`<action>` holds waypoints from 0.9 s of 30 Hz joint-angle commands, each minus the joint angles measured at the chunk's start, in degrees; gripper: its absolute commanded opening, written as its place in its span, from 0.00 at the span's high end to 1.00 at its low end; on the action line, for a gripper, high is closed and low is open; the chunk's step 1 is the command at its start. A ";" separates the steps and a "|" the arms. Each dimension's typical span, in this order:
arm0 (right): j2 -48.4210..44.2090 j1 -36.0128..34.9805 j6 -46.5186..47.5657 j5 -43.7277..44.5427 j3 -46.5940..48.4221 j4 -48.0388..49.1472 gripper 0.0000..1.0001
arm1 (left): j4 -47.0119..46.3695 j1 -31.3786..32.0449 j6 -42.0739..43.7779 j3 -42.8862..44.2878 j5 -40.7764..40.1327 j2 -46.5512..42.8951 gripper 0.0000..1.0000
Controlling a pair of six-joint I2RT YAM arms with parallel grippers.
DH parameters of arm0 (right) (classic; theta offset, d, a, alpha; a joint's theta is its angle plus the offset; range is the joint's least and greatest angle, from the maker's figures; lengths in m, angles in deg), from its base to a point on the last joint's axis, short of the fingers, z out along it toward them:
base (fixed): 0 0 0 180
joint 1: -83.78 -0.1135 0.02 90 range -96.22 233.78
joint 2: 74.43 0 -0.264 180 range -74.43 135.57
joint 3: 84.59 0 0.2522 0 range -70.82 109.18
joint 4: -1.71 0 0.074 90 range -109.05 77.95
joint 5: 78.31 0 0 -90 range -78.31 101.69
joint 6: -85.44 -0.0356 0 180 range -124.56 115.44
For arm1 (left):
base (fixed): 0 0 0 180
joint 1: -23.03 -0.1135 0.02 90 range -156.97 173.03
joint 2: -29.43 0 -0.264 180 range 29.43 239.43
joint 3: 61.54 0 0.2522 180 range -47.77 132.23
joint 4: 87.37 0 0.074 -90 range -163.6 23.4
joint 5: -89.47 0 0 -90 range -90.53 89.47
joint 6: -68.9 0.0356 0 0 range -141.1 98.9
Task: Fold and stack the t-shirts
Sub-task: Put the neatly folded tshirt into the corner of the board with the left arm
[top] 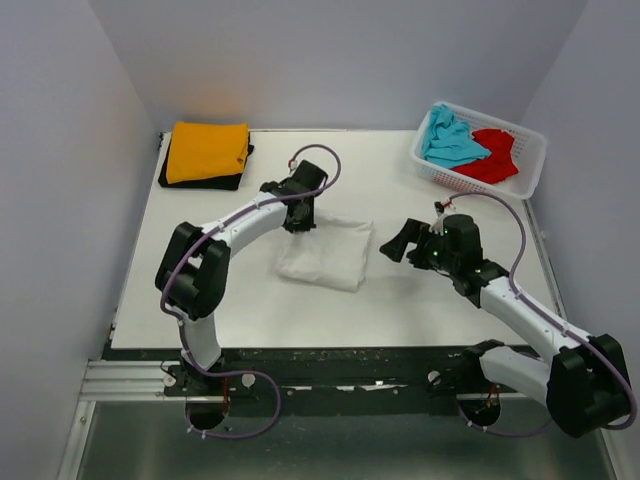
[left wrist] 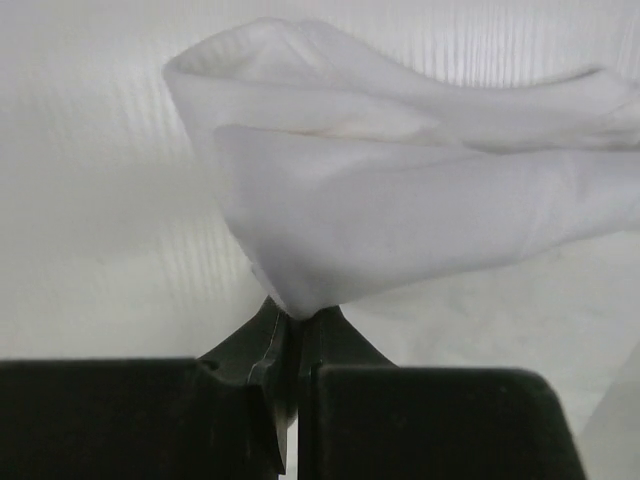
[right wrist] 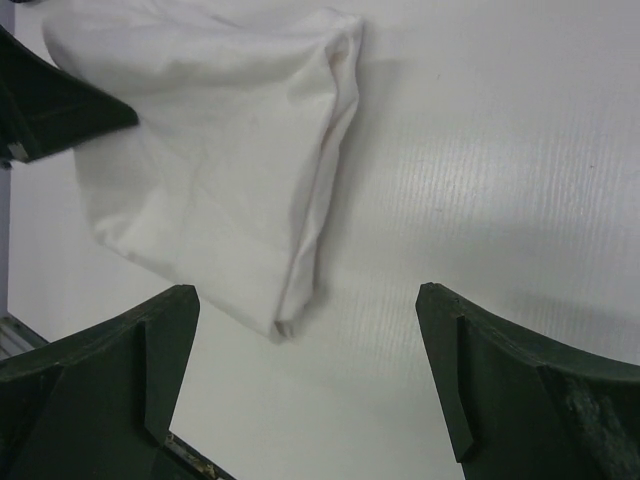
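White shirt (top: 325, 255) lies folded; L gripper (left wrist: 293, 322) pinching its far-left corner. R gripper (right wrist: 303, 295) spread wide, just right of shirt, not touching.

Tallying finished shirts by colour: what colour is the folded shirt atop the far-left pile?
Orange-yellow. The plain folded cloth t-shirt shows best in the top external view.

The folded white cloth t-shirt (top: 325, 255) looks soft and matt, lightly creased. Under it the flat white table (top: 330, 315) is matt with fine ribbing. Right of the shirt, the white plastic lattice basket (top: 530, 170) looks smooth; the black fingers (left wrist: 250, 345) of the left gripper (left wrist: 293, 320) look dull plastic.
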 commanded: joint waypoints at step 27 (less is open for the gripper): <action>1.66 0.08 2.57 12.82 -0.98 -0.59 0.00 | -19.41 -22.36 55.95 35.63 -6.49 6.02 1.00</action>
